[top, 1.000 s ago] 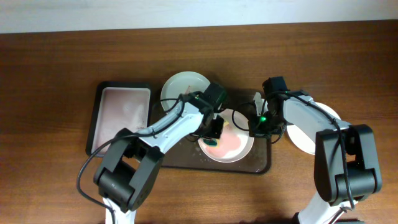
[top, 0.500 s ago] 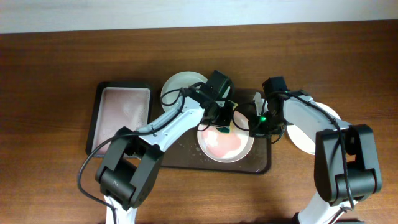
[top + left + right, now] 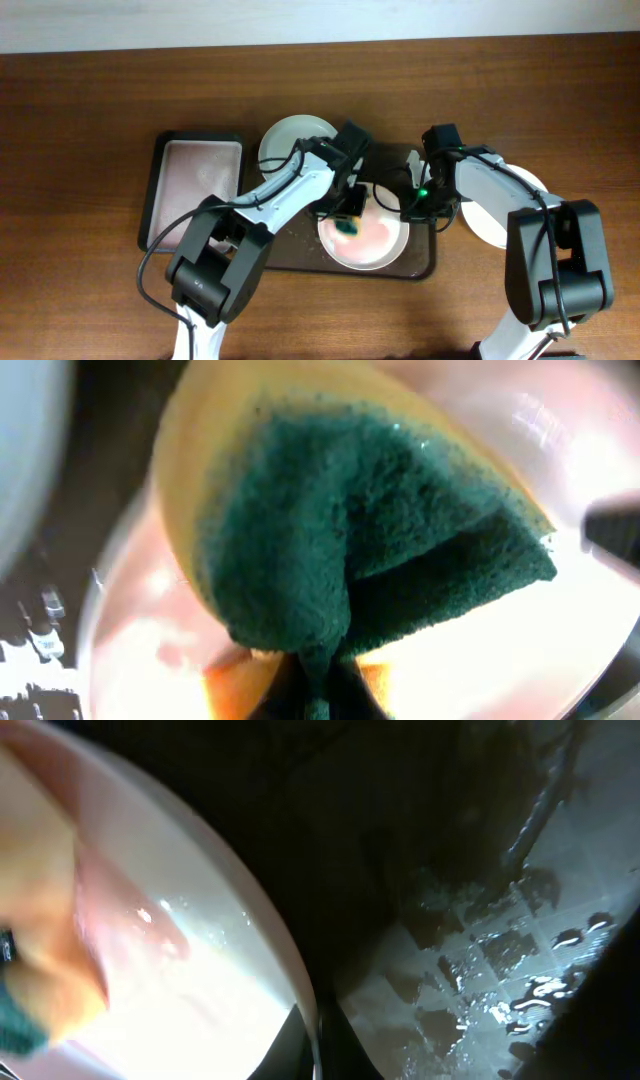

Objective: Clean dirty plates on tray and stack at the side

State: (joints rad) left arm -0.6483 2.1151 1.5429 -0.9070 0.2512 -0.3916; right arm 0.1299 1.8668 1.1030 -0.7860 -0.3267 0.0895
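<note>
Two grippers meet at the pink plate (image 3: 378, 246) on the tray (image 3: 424, 257). Left gripper (image 3: 349, 213) squeezes a sponge (image 3: 350, 540) flat on the plate. Right gripper (image 3: 408, 207) pinches the plate's right rim, near the tray's edge.

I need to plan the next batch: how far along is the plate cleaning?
Looks done: one white plate lies off the tray, right side. In hand: left pincer presses the sponge on the pinkish plate while right pincer grips its rim. Probably left: the other plate on the tray, then stacking.
</note>
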